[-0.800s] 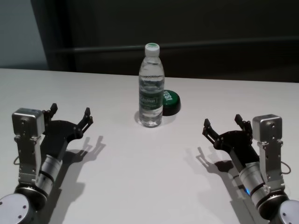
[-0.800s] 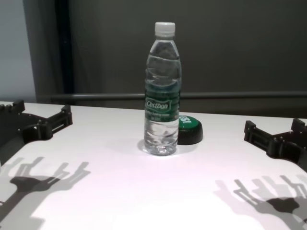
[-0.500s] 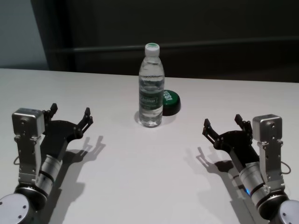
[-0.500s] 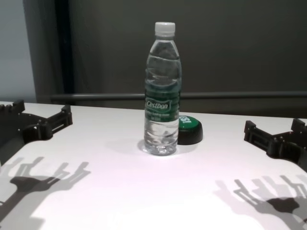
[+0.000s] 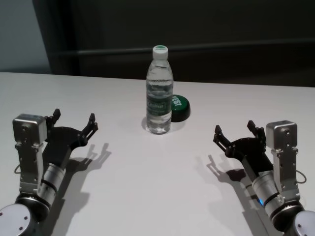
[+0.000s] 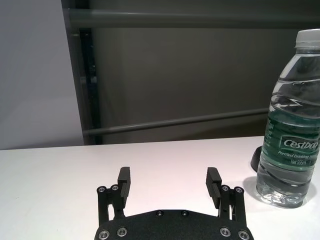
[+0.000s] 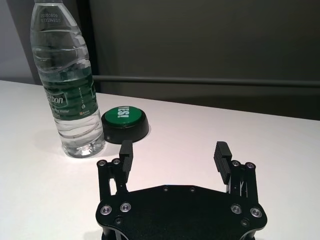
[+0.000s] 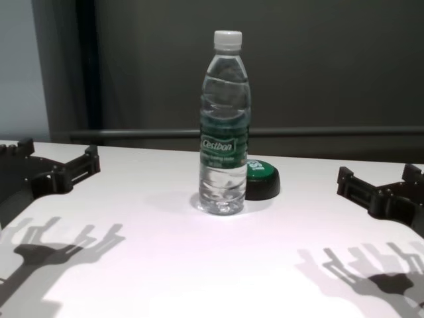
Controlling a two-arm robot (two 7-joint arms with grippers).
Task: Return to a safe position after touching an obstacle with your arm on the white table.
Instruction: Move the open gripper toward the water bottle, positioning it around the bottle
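Note:
The obstacle, a tall clear water bottle (image 5: 159, 91) (image 8: 224, 126) (image 6: 290, 125) (image 7: 69, 82) with a white cap and green label, stands upright at the middle of the white table (image 5: 147, 187) (image 8: 199, 265). My left gripper (image 5: 74, 120) (image 6: 170, 181) (image 8: 59, 159) hovers open over the table's left side, well apart from the bottle. On the right, my right gripper (image 5: 235, 130) (image 7: 174, 155) (image 8: 377, 180) is open too, equally far from it. Neither holds anything.
A low black button with a round green top (image 5: 178, 107) (image 8: 262, 180) (image 7: 125, 122) sits just behind and right of the bottle, close to it. A dark wall with a horizontal rail (image 8: 331, 131) runs behind the table's far edge.

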